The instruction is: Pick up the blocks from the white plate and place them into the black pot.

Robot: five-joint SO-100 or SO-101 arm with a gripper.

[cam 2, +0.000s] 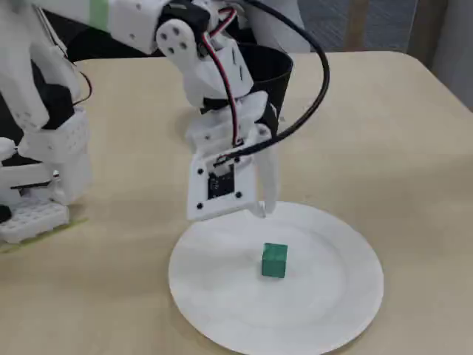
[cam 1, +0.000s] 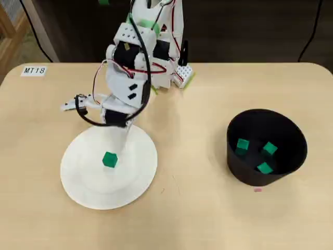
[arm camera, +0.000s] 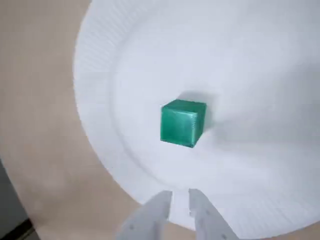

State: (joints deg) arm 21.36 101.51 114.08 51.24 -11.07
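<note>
Last green block point(arm camera: 183, 123) sits alone near the middle of the white plate point(arm camera: 260, 60), clear plate surface on every side. In the wrist view it lies straight ahead of my gripper point(arm camera: 180, 196), apart from it. My jaws are nearly closed, holding nothing. Three blocks point(cam 1: 269, 148) already lie in the black pot point(cam 1: 237, 166), well off to the right in the overhead view.

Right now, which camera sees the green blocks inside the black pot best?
The overhead view: it looks straight down into the black pot and shows three green blocks inside. The fixed view only catches the pot's rim behind the arm; the wrist view misses it.
</note>
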